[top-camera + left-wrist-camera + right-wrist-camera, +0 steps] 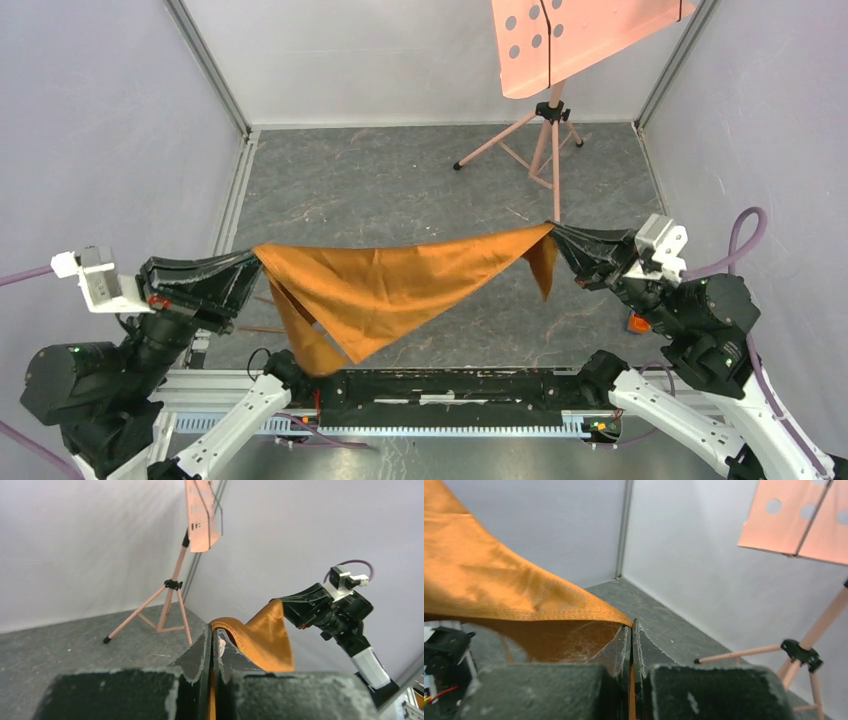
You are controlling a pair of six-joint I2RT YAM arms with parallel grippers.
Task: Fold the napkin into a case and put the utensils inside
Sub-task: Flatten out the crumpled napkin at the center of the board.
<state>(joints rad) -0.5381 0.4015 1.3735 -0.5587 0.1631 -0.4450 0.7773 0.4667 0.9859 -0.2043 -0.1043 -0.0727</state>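
The orange-brown napkin (400,285) hangs in the air, stretched between both grippers and sagging to a point near the front rail. My left gripper (258,255) is shut on its left corner; in the left wrist view the cloth (265,635) comes out from between the closed jaws (212,632). My right gripper (553,232) is shut on the right corner, where a short flap dangles. The right wrist view shows the hem (489,590) running into the closed jaws (631,625). Thin copper-brown utensils (258,328) lie on the table under the cloth's left end, mostly hidden.
A salmon-pink perforated panel (560,40) on a tripod (545,140) stands at the back right of the grey table. White walls with metal posts enclose the back and sides. The black rail (440,385) between the arm bases runs along the near edge.
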